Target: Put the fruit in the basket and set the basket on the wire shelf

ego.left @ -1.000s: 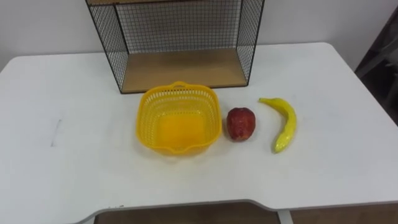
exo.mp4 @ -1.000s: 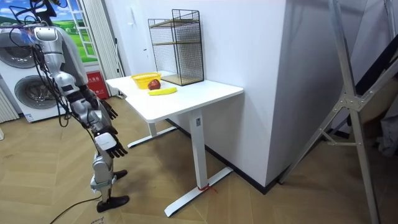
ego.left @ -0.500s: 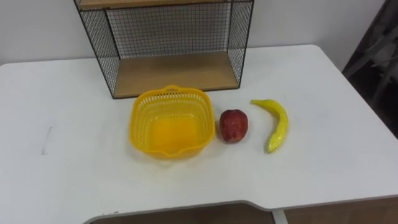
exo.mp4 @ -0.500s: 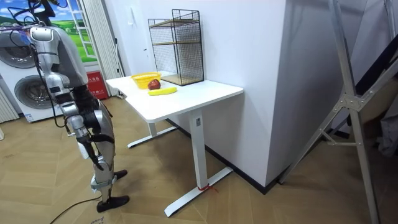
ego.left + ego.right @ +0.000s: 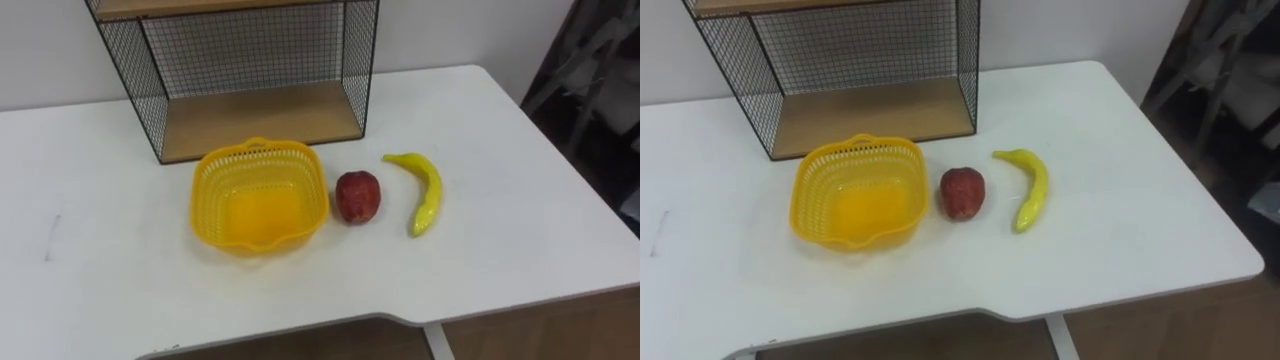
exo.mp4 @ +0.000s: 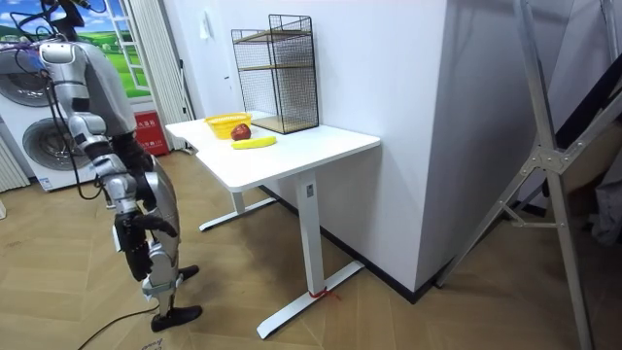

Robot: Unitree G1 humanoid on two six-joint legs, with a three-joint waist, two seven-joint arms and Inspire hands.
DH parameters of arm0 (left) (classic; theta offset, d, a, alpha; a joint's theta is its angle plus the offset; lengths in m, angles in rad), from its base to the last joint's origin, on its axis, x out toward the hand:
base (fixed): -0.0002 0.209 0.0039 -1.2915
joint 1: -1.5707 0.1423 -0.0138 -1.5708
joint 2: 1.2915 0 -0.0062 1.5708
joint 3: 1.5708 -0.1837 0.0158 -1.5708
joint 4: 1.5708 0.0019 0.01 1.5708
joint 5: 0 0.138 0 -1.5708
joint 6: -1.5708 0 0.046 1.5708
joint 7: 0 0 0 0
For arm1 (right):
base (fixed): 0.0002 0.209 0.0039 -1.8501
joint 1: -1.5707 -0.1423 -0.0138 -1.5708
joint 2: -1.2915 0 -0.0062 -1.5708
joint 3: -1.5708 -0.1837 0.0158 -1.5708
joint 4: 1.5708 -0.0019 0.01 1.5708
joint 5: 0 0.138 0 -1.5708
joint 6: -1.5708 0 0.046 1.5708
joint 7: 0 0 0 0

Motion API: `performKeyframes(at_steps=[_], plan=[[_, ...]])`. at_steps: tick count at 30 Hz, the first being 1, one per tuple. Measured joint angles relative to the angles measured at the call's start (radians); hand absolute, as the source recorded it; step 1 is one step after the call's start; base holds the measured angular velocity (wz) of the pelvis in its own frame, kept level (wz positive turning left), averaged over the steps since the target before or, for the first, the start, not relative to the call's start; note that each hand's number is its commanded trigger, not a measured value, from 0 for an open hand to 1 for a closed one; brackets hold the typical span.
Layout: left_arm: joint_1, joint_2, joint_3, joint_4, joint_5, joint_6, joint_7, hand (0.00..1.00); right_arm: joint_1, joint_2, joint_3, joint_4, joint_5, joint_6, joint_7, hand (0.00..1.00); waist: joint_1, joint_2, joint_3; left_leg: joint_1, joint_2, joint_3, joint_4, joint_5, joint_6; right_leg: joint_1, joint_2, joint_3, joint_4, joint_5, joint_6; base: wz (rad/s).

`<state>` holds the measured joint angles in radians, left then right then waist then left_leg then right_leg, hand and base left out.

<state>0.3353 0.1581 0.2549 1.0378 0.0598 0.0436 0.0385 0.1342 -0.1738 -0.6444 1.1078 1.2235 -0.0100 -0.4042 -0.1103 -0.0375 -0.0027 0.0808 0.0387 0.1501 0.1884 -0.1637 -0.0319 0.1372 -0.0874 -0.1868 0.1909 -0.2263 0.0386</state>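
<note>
apple (image 5: 357, 196) sits just right of the basket (image 5: 210, 180), banana (image 5: 422, 190) further right, its length running front to back on the table (image 5: 520, 240); both favour the right hand (image 6: 133, 245), hanging low short of the table, its grip i cannot tell

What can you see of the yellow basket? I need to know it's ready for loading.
The yellow basket is a squarish plastic tub with rounded corners, lattice walls, a solid bottom and a wavy rim that rises into small lips at front and back. It sits upright and empty on the white table, just in front of the wire shelf and apart from it. The red apple lies close at its right side; a narrow gap seems to separate them.
</note>
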Motion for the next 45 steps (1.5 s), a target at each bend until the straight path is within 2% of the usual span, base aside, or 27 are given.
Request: performKeyframes(at_steps=[1,3,5,8,10,13,16,20,22,26,28,33,37,45], plan=[[-0.001,0.001,0.0,0.0,0.0,0.0,0.003,0.0,-0.008,-0.008,-0.01,-0.031,-0.003,-0.016,-0.038,0.0,-0.001,-0.001,-0.0003,0.001,0.0,0.003,0.0,0.0,0.0,0.0,0.0,0.003,0.001,0.0,0.0,-0.06],[-0.001,0.002,0.0,0.0,0.001,0.0,0.005,0.0,-0.018,-0.027,-0.011,-0.081,-0.012,-0.024,-0.094,0.0,0.0,-0.007,-0.0025,0.001,0.0,0.01,0.001,0.0,0.0,-0.005,-0.002,0.007,0.006,-0.001,0.001,-0.07],[0.001,0.002,0.003,-0.002,0.0,0.001,0.015,0.0,-0.014,-0.03,-0.017,-0.183,-0.035,-0.029,-0.151,0.0,-0.001,-0.01,0.0015,-0.004,-0.001,0.011,0.001,0.0,0.0,-0.017,-0.003,0.009,0.015,-0.006,0.002,-0.03],[0.009,0.002,0.002,-0.028,0.002,0.001,0.02,0.0,-0.015,-0.045,-0.016,-0.347,-0.122,-0.064,-0.25,0.0,0.003,-0.011,0.0022,-0.019,-0.001,0.011,0.002,0.0,0.001,-0.033,-0.003,0.01,0.017,-0.006,0.004,0.0],[0.009,0.002,-0.002,-0.029,0.015,0.0,0.02,0.0,-0.035,-0.057,-0.015,-0.472,-0.228,-0.096,-0.33,0.0,0.004,-0.011,0.0044,-0.028,-0.001,0.011,0.004,0.0,0.001,-0.04,-0.002,0.01,0.017,-0.005,0.003,0.0],[0.002,0.002,-0.007,-0.03,0.022,-0.007,0.02,0.0,-0.038,-0.058,0.002,-0.652,-0.433,-0.116,-0.428,0.0,0.01,-0.009,0.0053,-0.034,-0.001,0.01,0.002,0.0,0.001,-0.047,-0.001,0.01,0.016,-0.005,0.002,0.0],[0.002,0.006,-0.022,-0.029,0.024,-0.019,0.02,0.0,-0.037,-0.063,0.03,-0.787,-0.636,-0.146,-0.491,0.0,0.021,-0.01,0.0072,-0.037,-0.001,0.01,0.001,0.0,0.0,-0.05,-0.001,0.01,0.013,-0.005,0.002,0.0],[0.003,0.011,-0.073,-0.032,0.024,-0.029,0.021,0.0,-0.035,-0.066,0.096,-0.918,-0.748,-0.167,-0.509,0.0,0.033,-0.01,0.0092,-0.045,-0.001,0.011,-0.001,-0.001,0.0,-0.059,-0.001,0.013,0.012,-0.005,0.002,0.0],[-0.004,0.012,-0.104,-0.032,0.023,-0.031,0.02,0.0,-0.035,-0.067,0.17,-0.96,-0.804,-0.17,-0.477,0.0,0.035,-0.01,0.0089,-0.051,-0.001,0.012,-0.001,-0.001,0.0,-0.064,0.0,0.013,0.013,-0.004,0.001,0.0],[-0.012,0.017,-0.115,-0.032,0.024,-0.042,0.017,0.0,-0.035,-0.067,0.257,-0.964,-0.828,-0.17,-0.397,0.0,0.058,-0.012,0.01,-0.042,-0.001,0.012,-0.004,-0.001,0.0,-0.052,0.0,0.012,0.012,-0.001,0.0,0.0],[-0.017,0.02,-0.118,-0.031,0.041,-0.05,0.015,0.0,-0.037,-0.072,0.301,-0.963,-0.831,-0.169,-0.32,0.0,0.07,-0.01,0.0103,-0.036,-0.001,0.012,-0.007,-0.001,0.0,-0.045,0.0,0.01,0.011,-0.001,0.0,0.0],[-0.023,0.02,-0.123,-0.026,0.103,-0.049,0.005,0.0,-0.04,-0.096,0.355,-0.963,-0.889,-0.16,-0.144,0.0,0.094,-0.005,0.0128,-0.037,0.0,0.012,-0.006,-0.001,0.0,-0.048,-0.001,0.008,0.01,-0.002,0.0,0.0],[-0.022,0.019,-0.123,-0.026,0.111,-0.035,-0.008,0.0,-0.041,-0.146,0.422,-0.963,-0.924,-0.13,0.005,0.0,0.105,-0.008,0.0114,-0.036,0.0,0.012,-0.006,-0.001,0.0,-0.047,0.0,0.01,0.013,-0.001,0.0,0.0],[-0.034,0.019,-0.146,-0.026,0.11,-0.035,-0.013,0.0,-0.053,-0.151,0.501,-0.963,-1.024,-0.096,0.187,0.0,0.118,-0.012,0.0117,-0.029,0.0,0.008,-0.003,-0.001,0.0,-0.032,0.0,0.004,0.011,0.0,-0.001,0.01]])
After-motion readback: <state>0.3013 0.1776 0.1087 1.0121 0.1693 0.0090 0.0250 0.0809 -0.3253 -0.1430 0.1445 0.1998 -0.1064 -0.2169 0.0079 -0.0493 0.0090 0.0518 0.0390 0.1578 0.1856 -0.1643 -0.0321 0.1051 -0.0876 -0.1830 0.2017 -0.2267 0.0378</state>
